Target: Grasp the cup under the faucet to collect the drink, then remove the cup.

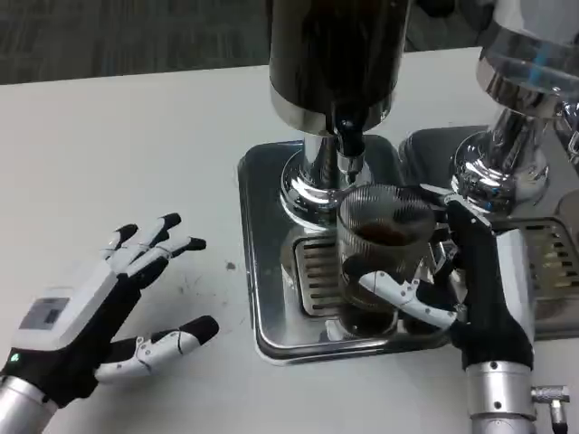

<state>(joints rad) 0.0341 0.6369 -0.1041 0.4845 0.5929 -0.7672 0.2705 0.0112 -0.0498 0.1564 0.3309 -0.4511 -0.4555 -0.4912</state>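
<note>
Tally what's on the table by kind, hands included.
Dispensers: 2, a dark one and a clear one
Drip trays: 2
Cups: 1
Hands: 2, left hand, right hand
Total: 7

The left hand (86, 307) hovers with its fingers (163, 237) spread apart, while the right hand (470, 294) grips the cup (380, 258).

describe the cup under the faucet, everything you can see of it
The cup is a clear, ribbed tumbler that looks like glass or plastic. It stands upright on the slotted drip tray, directly below the dispenser's black faucet. Dark liquid shows inside it, though its level is hard to judge. The right hand grips it from the right side, with its fingers wrapped across the front.
</note>
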